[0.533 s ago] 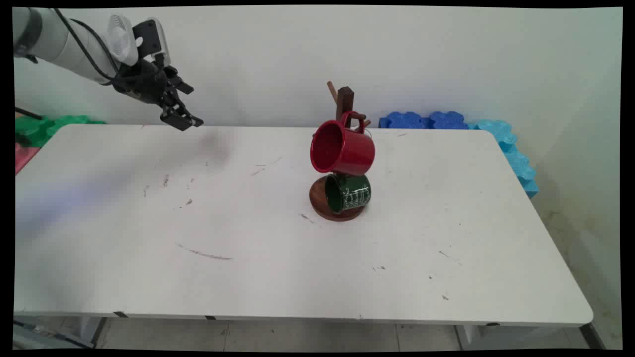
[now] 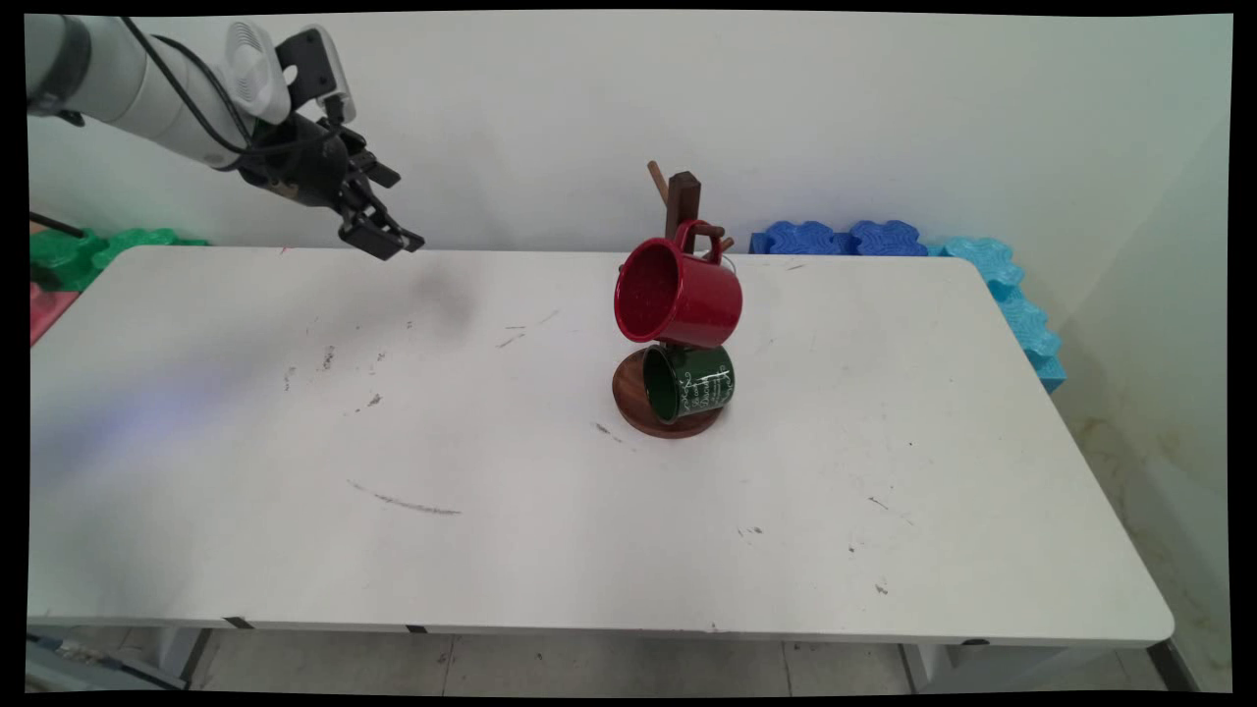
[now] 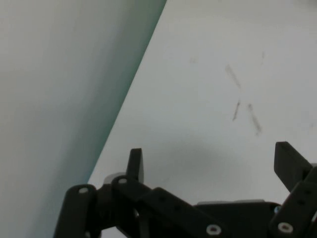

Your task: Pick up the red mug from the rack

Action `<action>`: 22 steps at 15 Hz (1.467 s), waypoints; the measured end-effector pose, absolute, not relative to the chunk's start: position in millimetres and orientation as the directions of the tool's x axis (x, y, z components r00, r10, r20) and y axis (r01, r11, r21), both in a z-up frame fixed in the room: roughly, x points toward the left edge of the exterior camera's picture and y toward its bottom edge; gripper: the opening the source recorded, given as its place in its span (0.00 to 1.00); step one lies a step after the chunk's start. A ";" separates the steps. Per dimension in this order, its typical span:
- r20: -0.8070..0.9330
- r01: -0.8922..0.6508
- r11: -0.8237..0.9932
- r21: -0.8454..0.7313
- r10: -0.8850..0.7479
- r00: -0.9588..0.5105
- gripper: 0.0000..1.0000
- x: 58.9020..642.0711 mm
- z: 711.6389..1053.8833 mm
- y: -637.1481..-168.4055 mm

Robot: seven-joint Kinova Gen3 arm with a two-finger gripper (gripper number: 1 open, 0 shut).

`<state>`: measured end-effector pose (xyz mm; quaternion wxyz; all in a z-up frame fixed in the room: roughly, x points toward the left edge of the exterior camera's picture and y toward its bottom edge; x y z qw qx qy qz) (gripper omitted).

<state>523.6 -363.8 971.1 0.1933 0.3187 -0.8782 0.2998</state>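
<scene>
Above the far left corner of the tabletop (image 2: 550, 511) the claw (image 2: 383, 239) hangs in the air, its two fingers spread wide apart with nothing between them, as the hand view shows. It touches nothing; below it lies only bare, scuffed white surface. Well off to its right, about mid-table, stands a wooden mug stand (image 2: 680, 206) on a round base, post upright. A red mug (image 2: 678, 297) hangs from it with its mouth turned toward the claw's side, and a dark green mug (image 2: 689, 383) sits just beneath, touching the base. The mugs lie lower than the claw. Behind the tabletop is a plain pale wall, with blue foam blocks (image 2: 845, 238) at the right and green foam blocks (image 2: 118, 244) at the left.
</scene>
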 end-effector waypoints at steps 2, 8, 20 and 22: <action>0.549 -0.692 0.611 -0.384 -0.451 -0.703 1.00 510.1 972.6 -359.2; 0.604 -0.733 0.598 -0.326 -0.465 -0.648 1.00 472.2 976.2 -347.4; 0.713 -0.804 0.577 -0.145 -0.502 -0.489 1.00 381.6 986.6 -312.5; 0.726 -0.810 0.574 -0.119 -0.507 -0.465 1.00 369.4 987.8 -308.8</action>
